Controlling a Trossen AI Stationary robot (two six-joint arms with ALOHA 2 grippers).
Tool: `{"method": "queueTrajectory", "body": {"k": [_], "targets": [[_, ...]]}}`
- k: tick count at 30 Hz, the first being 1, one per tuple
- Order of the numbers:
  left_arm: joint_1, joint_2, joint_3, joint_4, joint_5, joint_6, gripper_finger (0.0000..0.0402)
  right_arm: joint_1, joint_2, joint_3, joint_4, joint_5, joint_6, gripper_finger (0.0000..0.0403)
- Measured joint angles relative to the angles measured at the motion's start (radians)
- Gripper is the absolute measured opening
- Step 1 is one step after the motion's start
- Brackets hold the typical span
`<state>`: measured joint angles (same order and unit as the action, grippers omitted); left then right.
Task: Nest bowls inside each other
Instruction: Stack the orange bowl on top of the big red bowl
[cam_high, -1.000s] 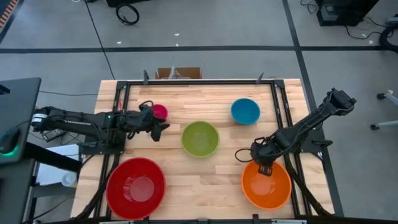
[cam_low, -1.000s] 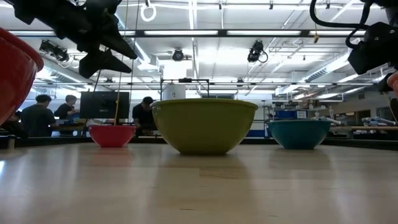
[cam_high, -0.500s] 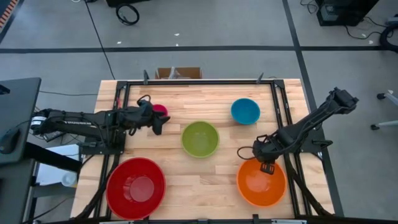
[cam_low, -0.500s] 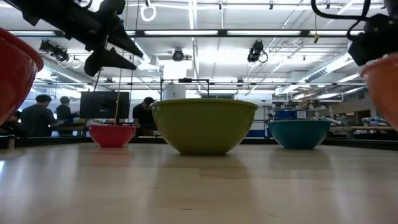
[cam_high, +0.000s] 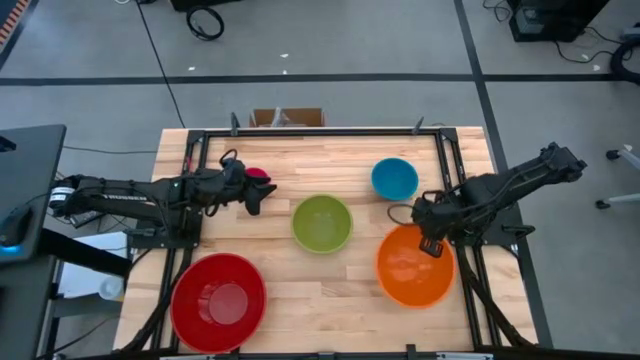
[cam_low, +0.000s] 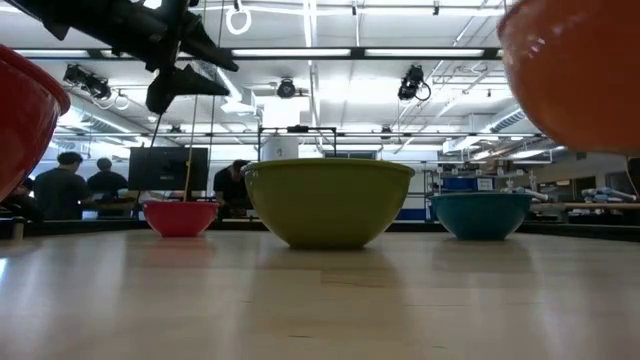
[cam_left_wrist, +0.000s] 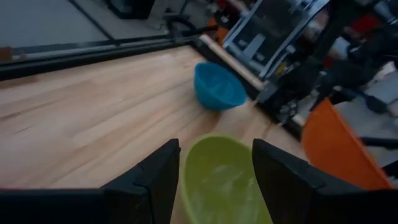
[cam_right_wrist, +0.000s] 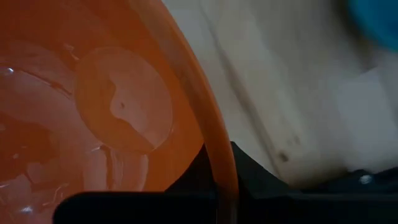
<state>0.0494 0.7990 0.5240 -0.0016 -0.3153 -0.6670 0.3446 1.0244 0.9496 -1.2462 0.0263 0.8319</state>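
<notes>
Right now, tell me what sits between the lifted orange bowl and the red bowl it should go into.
The right gripper holds the orange bowl by its rim, raised off the table. The green bowl sits just beside the straight line to the red bowl; nothing else intervenes.

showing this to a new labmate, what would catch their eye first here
The large glossy orange bowl stands out: the right gripper is shut on its rim and holds it clear of the wooden table, near the right edge. Next comes the big red bowl at the front left corner, with the lime green bowl in the middle. The left gripper, open, hovers by the small pink bowl at the back left.
</notes>
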Motion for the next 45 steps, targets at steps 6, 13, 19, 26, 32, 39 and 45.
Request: {"method": "queueTrajectory", "body": {"k": [6, 13, 19, 26, 32, 39, 45], "targets": [[0.000, 0.000, 0.001, 0.066, -0.009, 0.000, 0.0203, -0.091, 0.004, 0.146, -0.017, 0.135, -0.080, 0.0013], [-0.001, 0.000, 0.043, 0.056, -0.011, 0.050, 0.0203, -0.229, 0.006, 0.211, 0.037, 0.225, -0.130, 0.0019], [0.000, 0.009, 0.158, -0.056, -0.043, 0.202, 0.0204, -0.304, 0.033, 0.214, 0.155, 0.251, -0.138, 0.0013], [-0.002, 0.040, 0.255, -0.094, -0.058, 0.215, 0.0235, -0.342, 0.112, 0.214, 0.329, 0.322, -0.184, 0.0014], [-0.012, 0.057, 0.311, -0.148, -0.058, 0.238, 0.0272, -0.359, 0.198, 0.214, 0.529, 0.358, -0.241, 0.0014], [-0.060, 0.106, 0.381, -0.238, -0.058, 0.234, 0.0275, -0.369, 0.316, 0.214, 0.789, 0.456, -0.335, 0.0014], [-0.084, 0.162, 0.400, -0.245, -0.087, 0.258, 0.0275, -0.370, 0.398, 0.212, 0.998, 0.652, -0.469, 0.0014]]}}
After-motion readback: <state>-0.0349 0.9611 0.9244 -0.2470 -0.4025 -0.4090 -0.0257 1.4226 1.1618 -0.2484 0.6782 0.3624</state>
